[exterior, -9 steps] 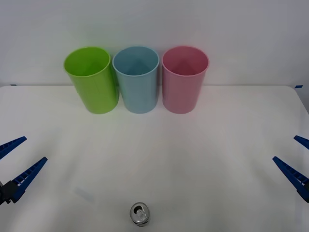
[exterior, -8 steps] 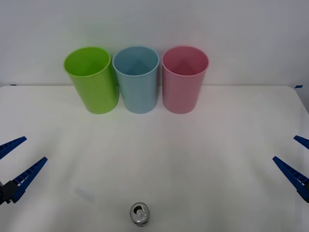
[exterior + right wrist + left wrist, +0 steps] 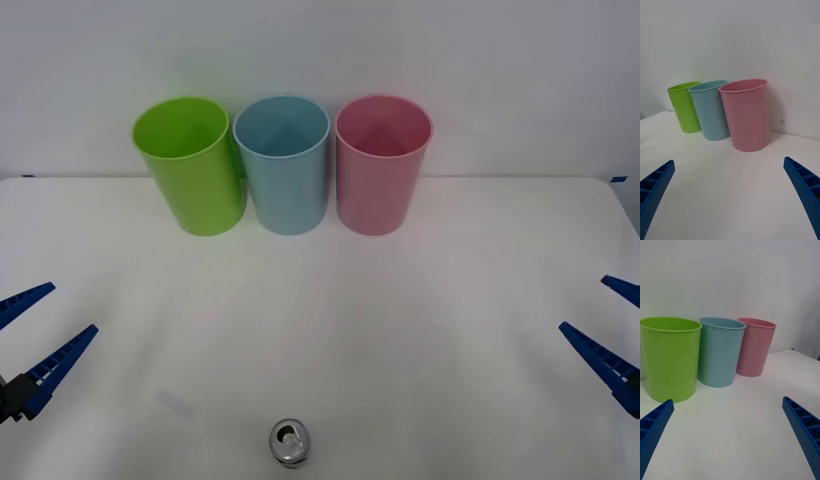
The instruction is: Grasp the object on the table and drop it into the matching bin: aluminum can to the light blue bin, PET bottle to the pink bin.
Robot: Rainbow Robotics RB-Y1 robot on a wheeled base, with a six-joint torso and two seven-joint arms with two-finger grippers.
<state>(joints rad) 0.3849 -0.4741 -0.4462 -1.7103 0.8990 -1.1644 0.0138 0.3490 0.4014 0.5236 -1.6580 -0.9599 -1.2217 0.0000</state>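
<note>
A small silver aluminum can stands upright on the white table at the near edge, its pull-tab top showing. At the back stand the light blue bin and, to its right, the pink bin. My left gripper hangs open at the table's left edge, far left of the can. Over at the right edge my right gripper is open too. Neither holds anything.
A lime green cup stands left of the light blue bin, all three cups close together against the white back wall. Bare table lies between the cups and the can.
The right gripper has shifted slightly inward and up. The can, cups and left gripper have not moved.
</note>
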